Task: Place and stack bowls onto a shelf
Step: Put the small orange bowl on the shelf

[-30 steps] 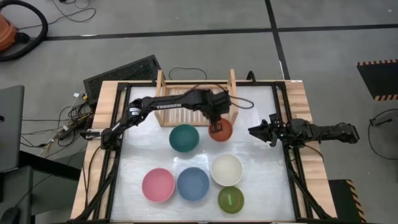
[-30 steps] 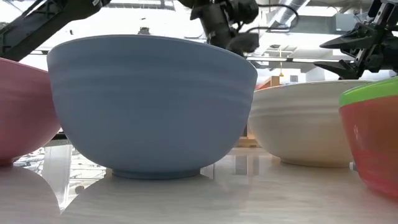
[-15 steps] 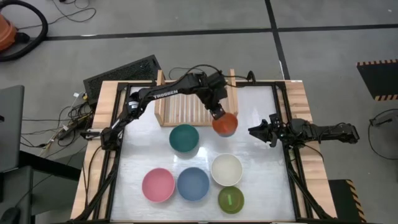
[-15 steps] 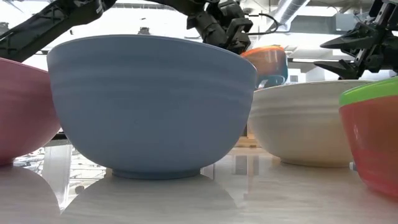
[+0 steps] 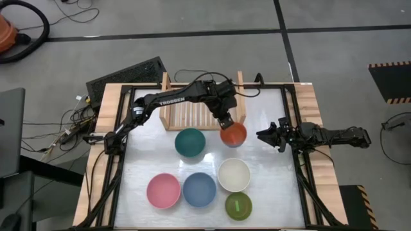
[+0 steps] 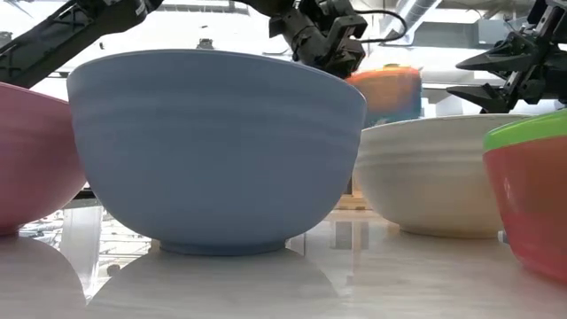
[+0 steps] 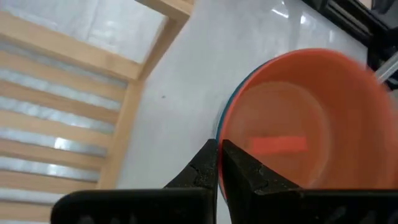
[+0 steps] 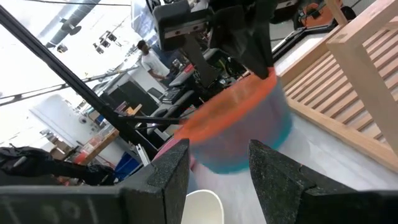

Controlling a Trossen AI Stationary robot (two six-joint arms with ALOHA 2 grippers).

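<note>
A small red-orange bowl (image 5: 234, 134), bluish on its outside (image 6: 388, 99), hangs above the table just in front of the wooden shelf's right end. My left gripper (image 5: 225, 122) is shut on its rim, seen close in the left wrist view (image 7: 219, 148). The shelf's slatted base (image 7: 56, 130) is bare. My right gripper (image 5: 260, 135) waits open at the table's right side, pointing at the bowl (image 8: 239, 124). The teal (image 5: 190, 142), pink (image 5: 163, 190), blue (image 5: 199, 189), cream-white (image 5: 234, 174) and olive-green (image 5: 238, 206) bowls rest on their bases on the tabletop. My left gripper pinches the red-orange bowl's rim (image 7: 225, 127) on the side toward the shelf, one finger inside the bowl and one outside. The fingers slant down from the far left. The bowl hangs clear of the table, its mouth roughly up.
The white tabletop has a black frame (image 5: 297, 160) and wooden side strips. The shelf's upright side boards (image 5: 241, 86) stand behind the held bowl. The bowls fill the table's near half, and bare tabletop (image 5: 266, 106) lies to the right of the shelf.
My left gripper, shut on the red-orange bowl's rim, has lifted it clear of the table and rolled its wrist. The bowl, hidden behind the blue bowl in the low view a second ago, now shows to the right of it and has drifted slightly right.
</note>
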